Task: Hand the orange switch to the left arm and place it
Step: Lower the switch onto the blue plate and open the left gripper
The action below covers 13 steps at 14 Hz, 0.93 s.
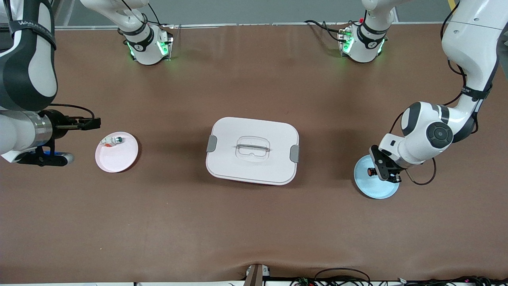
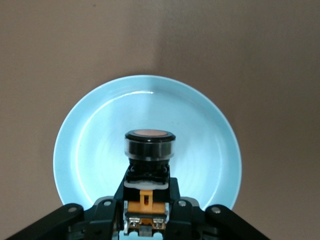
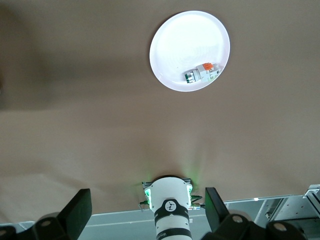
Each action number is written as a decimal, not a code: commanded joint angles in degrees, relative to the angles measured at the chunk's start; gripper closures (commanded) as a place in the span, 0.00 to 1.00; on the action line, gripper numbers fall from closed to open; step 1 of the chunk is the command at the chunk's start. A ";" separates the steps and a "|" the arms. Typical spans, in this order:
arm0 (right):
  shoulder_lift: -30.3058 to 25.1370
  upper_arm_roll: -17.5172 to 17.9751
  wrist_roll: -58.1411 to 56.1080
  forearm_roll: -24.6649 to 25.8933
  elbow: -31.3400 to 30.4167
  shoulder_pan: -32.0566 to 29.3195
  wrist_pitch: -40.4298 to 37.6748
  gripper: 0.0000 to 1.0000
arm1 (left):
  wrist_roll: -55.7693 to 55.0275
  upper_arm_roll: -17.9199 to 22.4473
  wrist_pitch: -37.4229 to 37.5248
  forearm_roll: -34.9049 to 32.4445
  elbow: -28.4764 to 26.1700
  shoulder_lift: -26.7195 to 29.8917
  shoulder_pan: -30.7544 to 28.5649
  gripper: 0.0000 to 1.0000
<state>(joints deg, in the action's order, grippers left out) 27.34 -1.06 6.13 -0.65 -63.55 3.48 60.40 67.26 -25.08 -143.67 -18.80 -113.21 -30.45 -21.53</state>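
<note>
1. The left pincer [image 1: 381, 169] is clenched on the orange switch [image 2: 149, 150], holding it over the light-blue plate [image 1: 373, 190].
2. The right pincer [image 1: 90, 123] waits released beside the pink plate [image 1: 119, 155], which holds a green-capped part [image 1: 116, 140].
3. The box [image 1: 253, 150] sits mid-tabletop [image 1: 254, 222] between both plates.

Two white Franka arms with black joints and black grippers

The left arm [image 1: 468, 59] and right arm [image 1: 24, 59] have glossy white shells, black joint bands and thin black cables along the links; a black strap on the right arm bears white lettering, its wrist has a silver ring, green lights glow at both bases, and round screws sit on the left gripper [image 2: 147, 220]
</note>
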 commanded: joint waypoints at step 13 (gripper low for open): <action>-2.03 0.71 -1.64 2.32 0.44 -2.78 -1.33 0.00 | 7.11 -0.68 -5.92 -3.79 0.27 -4.71 -2.82 0.51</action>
<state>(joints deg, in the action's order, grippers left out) 26.30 -1.23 5.26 0.11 -63.78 1.40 59.66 74.82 -25.26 -148.79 -21.37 -113.28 -34.79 -23.89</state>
